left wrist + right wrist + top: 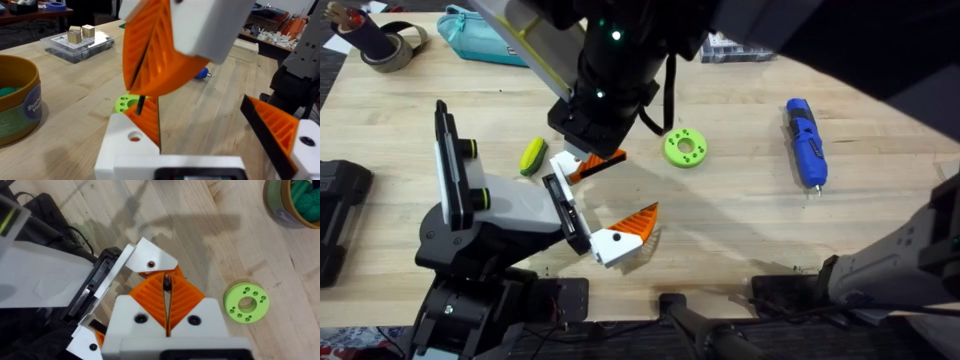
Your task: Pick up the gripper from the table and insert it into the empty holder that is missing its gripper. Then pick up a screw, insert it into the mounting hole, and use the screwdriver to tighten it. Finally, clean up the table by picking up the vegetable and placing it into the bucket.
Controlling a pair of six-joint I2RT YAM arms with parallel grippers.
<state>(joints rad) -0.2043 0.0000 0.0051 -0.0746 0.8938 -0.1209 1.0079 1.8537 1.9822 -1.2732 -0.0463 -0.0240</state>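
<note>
Noting the right end effector (166, 276) pinched narrow on a small dark screw (166, 283), orange pads meeting around it, tip pointing down. The screw hangs just above the gripper (150, 261), whose white block sits against the black rail of the holder (510, 205); the mounting hole in the block lies close beside the tip, not yet entered as far as we can judge. The left end effector is wide open and empty.

Handling, our judgement: the screw is stiff, light and smooth, so it can easily twist or slip between ribbed pads. We would grip it high on the shank or head and leave the tip free to find the hole. The gripper looks like rigid, light plastic; a sideways push may shift it on the rail.

On the counter (740, 230): screwdriver (807, 143) well apart to the right, vegetable (533, 155) just beside the holder.
</note>
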